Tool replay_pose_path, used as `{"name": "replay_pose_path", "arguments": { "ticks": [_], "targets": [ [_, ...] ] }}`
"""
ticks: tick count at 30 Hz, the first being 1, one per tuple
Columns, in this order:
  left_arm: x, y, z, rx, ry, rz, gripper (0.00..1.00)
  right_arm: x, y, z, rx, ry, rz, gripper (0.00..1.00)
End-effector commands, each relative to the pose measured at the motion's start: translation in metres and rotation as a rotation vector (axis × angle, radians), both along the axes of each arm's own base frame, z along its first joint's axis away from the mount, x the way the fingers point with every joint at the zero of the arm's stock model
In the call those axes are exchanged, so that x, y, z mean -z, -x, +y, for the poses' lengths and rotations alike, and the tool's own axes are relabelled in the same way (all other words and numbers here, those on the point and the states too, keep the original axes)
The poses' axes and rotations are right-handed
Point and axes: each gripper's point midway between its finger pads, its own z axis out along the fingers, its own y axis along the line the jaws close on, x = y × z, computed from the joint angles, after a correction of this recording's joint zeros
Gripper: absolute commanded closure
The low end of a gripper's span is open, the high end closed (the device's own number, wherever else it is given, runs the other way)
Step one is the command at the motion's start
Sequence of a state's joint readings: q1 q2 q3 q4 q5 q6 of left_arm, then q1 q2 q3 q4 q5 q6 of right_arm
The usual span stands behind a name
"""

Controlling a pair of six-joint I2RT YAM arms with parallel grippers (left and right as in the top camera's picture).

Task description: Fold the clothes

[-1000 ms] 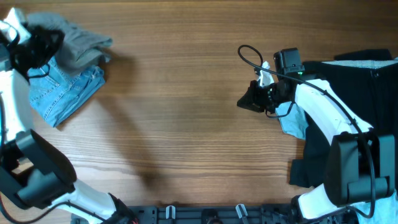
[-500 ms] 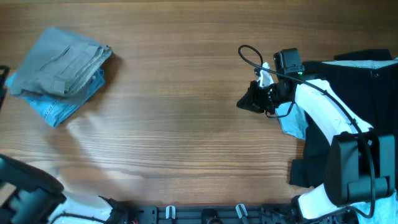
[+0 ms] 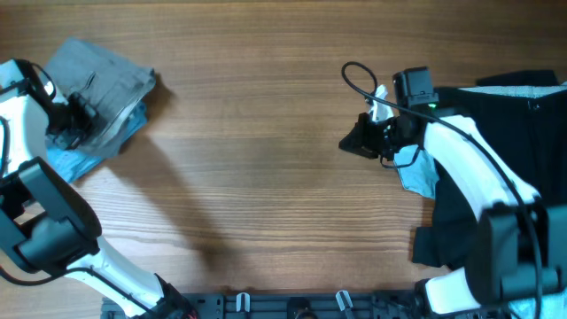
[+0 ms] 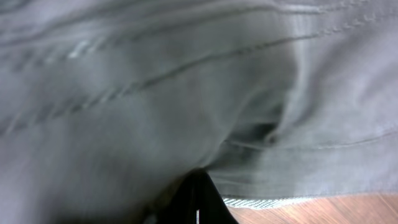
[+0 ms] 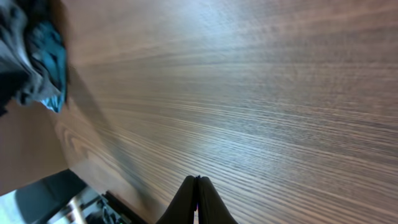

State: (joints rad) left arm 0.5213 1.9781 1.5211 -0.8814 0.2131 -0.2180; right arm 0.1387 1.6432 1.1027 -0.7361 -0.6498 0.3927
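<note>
The left claw [image 4: 196, 198], its tips pressed together with no cloth seen between them, lies against the grey shorts [image 3: 106, 75]. These sit folded on the denim shorts [image 3: 71, 161], which show just below them. The step seems to be flattening this pile. I would press lightly and stroke toward the open edge, so that the top piece does not slide off. Beyond the grey shorts comes bare tabletop [image 3: 257, 177]. Well apart from them, the right claw [image 5: 198, 199] hovers clenched and empty near the pale-blue cloth [image 3: 418, 173]. The black garments [image 3: 514, 124] are farthest.
</note>
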Motion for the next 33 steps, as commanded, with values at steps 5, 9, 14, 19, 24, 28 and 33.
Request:
{"name": "replay_pose_path", "arguments": {
  "ticks": [5,9,14,19,24,28,33],
  "targets": [
    [-0.172,-0.013,-0.002,0.099,0.008,-0.368,0.76,-0.145,0.018,-0.018,0.054,0.022,-0.495,0.96],
    [-0.276,0.013,-0.068,0.351,-0.137,-0.58,0.46,-0.239,0.054,-0.037,0.053,0.105,-0.879,0.96],
    [-0.361,0.089,-0.152,0.516,-0.272,-0.778,0.0,-0.295,0.115,-0.046,0.048,0.103,-1.123,0.35],
    [-0.393,0.138,-0.172,0.524,-0.347,-0.882,0.0,-0.298,0.127,-0.048,0.065,0.086,-1.129,0.0],
    [-0.409,0.164,-0.182,0.527,-0.394,-0.946,0.0,-0.263,0.137,-0.051,0.269,-0.054,-0.774,0.0],
    [-0.412,0.17,-0.184,0.527,-0.403,-0.959,0.0,-0.257,0.123,-0.08,0.411,0.081,-0.787,0.0],
    [-0.412,0.169,-0.184,0.527,-0.403,-0.958,0.0,-0.267,0.111,-0.133,0.412,0.509,-1.038,0.0]
  ]
}}
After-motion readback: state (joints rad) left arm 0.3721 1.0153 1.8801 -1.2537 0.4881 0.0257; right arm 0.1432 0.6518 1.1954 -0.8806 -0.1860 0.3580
